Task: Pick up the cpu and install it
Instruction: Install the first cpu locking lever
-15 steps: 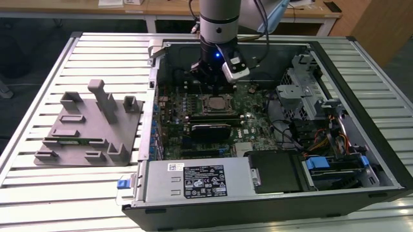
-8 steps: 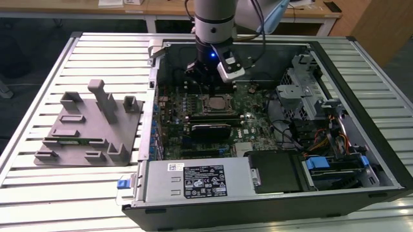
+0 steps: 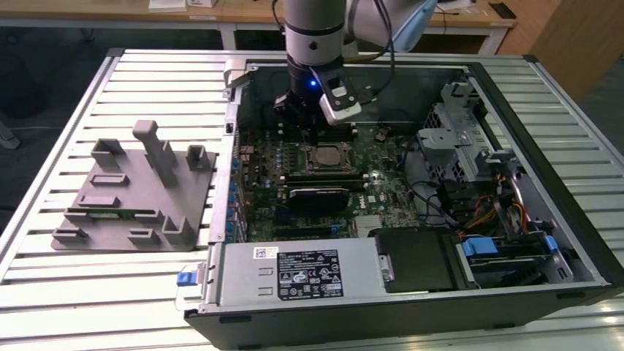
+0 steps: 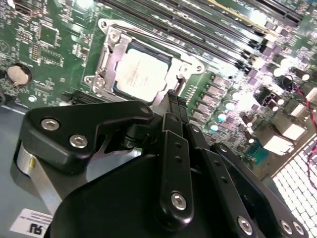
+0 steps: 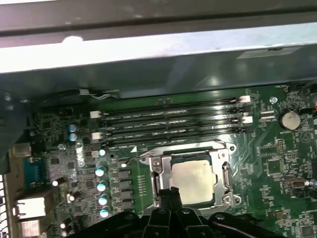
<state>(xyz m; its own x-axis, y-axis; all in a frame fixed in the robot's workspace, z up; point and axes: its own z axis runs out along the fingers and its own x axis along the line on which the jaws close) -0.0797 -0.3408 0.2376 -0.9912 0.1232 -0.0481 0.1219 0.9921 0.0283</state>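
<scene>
The cpu lies flat in the motherboard socket, silver top up, with the metal socket frame around it. Both wrist views show it, and in the first wrist view the cpu sits just beyond the fingertips. My gripper hangs a little above the socket's edge, its two black fingers pressed together with nothing between them. In the exterior view the gripper is inside the open computer case, just behind the cpu.
Memory slots run beside the socket, and capacitors stand near it. A grey fixture block with upright posts rests on the slatted table at the exterior view's left. Drive bays and cables fill the case's right side.
</scene>
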